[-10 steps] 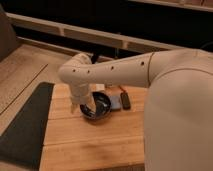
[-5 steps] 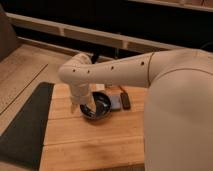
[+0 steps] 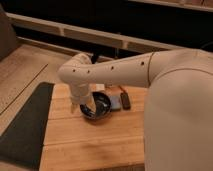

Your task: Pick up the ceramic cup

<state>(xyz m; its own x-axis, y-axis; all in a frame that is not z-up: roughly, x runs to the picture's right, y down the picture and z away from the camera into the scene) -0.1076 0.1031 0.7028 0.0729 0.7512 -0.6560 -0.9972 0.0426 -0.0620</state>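
In the camera view almost nothing has moved over the last second. The arm point(image 3: 115, 70) keeps the same bent pose, and the gripper point(image 3: 81, 107) still hangs at the left edge of the dark bowl point(image 3: 100, 108), well above the wooden table point(image 3: 90, 145). I read that stillness as the robot pausing above the table, not yet at a grasp. No lift has begun, so the pick is still to come.

The gripper stands part open, but the wrist hides whether it has hold of anything, so I cannot tell. The cup does not show clearly. The pale patch under the wrist, right beside the bowl's left rim, is a gripper finger.

By count there is one bowl, one flat light-blue item point(image 3: 116, 103) touching the bowl's right side, and one slim dark item point(image 3: 125, 99) just beside that. There is also one dark mat point(image 3: 25, 125) along the table's left side, and one arm with one gripper.
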